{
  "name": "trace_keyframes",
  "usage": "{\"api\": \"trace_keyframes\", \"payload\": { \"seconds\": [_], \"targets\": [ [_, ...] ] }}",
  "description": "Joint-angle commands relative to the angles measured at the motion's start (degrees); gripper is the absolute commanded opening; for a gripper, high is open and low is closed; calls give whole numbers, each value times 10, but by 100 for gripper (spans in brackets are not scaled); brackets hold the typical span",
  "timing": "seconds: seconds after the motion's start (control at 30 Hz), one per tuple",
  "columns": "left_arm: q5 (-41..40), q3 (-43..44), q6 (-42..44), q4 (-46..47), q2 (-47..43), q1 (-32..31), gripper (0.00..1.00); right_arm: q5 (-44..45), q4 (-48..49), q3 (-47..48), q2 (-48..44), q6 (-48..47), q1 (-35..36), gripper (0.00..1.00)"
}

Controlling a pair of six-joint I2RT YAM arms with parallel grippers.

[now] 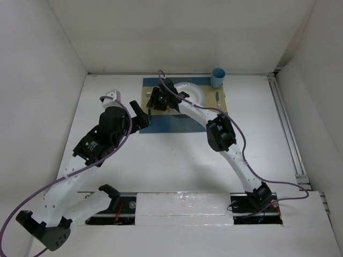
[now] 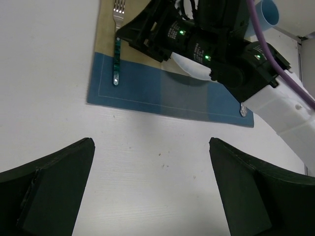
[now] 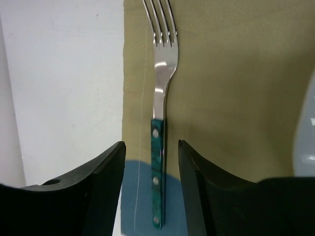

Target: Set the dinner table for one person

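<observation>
A fork [image 3: 158, 147] with a green handle lies flat along the left edge of the blue-and-tan placemat [image 3: 231, 83]; it also shows as the fork [image 2: 117, 49] in the left wrist view. My right gripper [image 3: 150, 143] hovers right over it, open, one finger on each side of the handle with a gap on both sides. My left gripper [image 2: 151, 142] is open and empty above the white dinner table [image 2: 49, 73], just near of the placemat [image 2: 162, 93]. From above, the right gripper [image 1: 155, 104] is over the mat's left part and the left gripper [image 1: 140, 115] is beside it.
A white plate [image 1: 194, 90] sits on the placemat [image 1: 177, 124], with a knife [image 1: 217, 98] to its right. A blue cup [image 1: 218, 78] stands behind the mat's far right corner. White walls enclose the table [image 1: 177, 160]; a rail [image 1: 286, 128] runs along its right side.
</observation>
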Motion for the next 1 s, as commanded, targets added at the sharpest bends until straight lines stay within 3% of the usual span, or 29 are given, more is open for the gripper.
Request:
{"api": "trace_keyframes", "payload": {
  "seconds": [0.0, 0.17, 0.23, 0.3, 0.53, 0.73, 0.97],
  "targets": [
    [-27, 6, -4, 4, -26, -1, 100, 9, 34, -34, -123, -6, 8, 53],
    [-84, 49, -15, -41, -36, -1, 100, 55, 34, -133, -244, -44, 8, 58],
    [-105, 67, -21, -46, -42, -1, 100, 91, 29, -171, -321, -69, 15, 66],
    [-140, 80, -21, -67, -42, -1, 100, 175, 17, -233, -380, -118, 21, 100],
    [-229, 147, -32, -124, -30, -1, 100, 401, -87, -442, -666, -189, 43, 100],
    [-348, 153, -47, -171, -41, -1, 100, 462, -194, -594, -925, -200, 37, 100],
    [-337, 64, -72, -151, -99, -1, 100, 480, -324, -648, -1137, -195, 2, 100]
  ]
}}
